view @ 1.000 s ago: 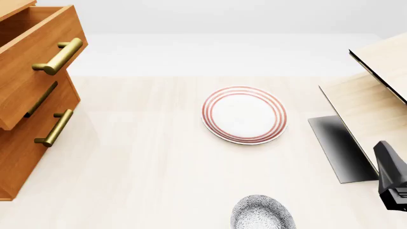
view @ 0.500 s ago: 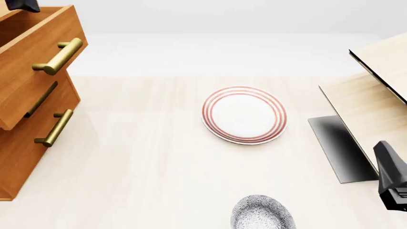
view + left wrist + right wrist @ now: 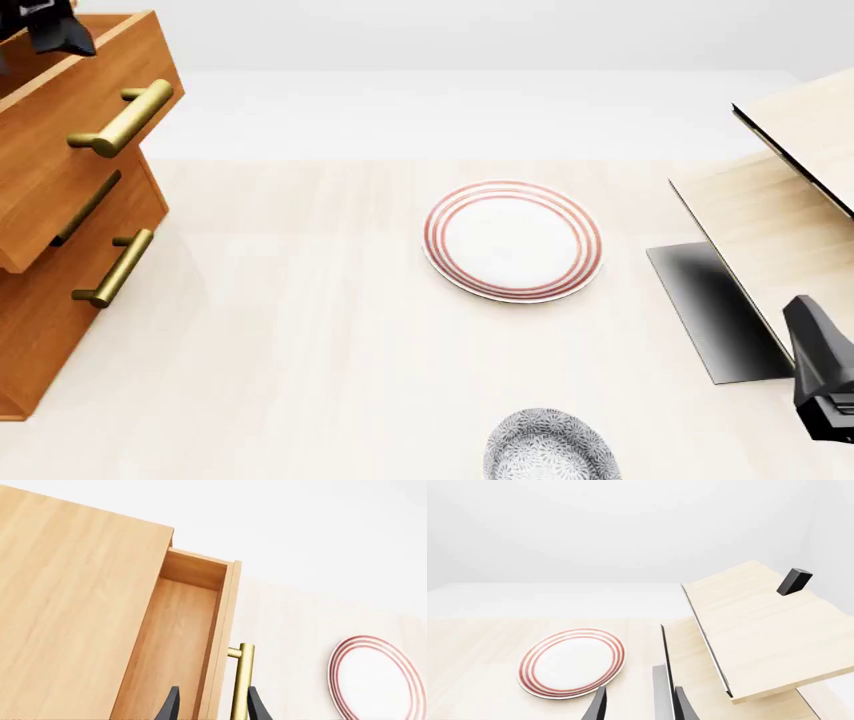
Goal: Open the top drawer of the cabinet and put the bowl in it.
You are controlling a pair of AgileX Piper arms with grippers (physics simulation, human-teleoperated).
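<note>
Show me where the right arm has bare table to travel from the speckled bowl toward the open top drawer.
Bare pale tabletop lies between the orange-brown wooden cabinet and the red-ringed white plate, running down past the speckled white bowl. The right side is crowded by the pale light-wood structure.

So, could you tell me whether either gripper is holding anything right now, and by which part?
Nothing is held. The left gripper is open above the pulled-out top drawer; the right gripper is open; the bowl sits untouched.
</note>
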